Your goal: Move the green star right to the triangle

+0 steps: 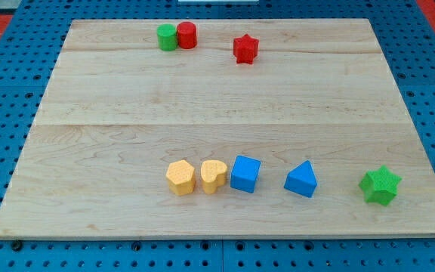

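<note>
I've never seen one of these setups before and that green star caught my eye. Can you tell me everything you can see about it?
The green star is a small, chunky block of bright green, matte like plastic or foam, with short blunt points and flat sides. It lies flat on the pale wooden board, near the view's bottom right corner. Nothing touches it. Its nearest neighbour, the blue triangle, sits apart to the view's left with bare wood between them. The arm's rod and tip do not show in this view.
</note>
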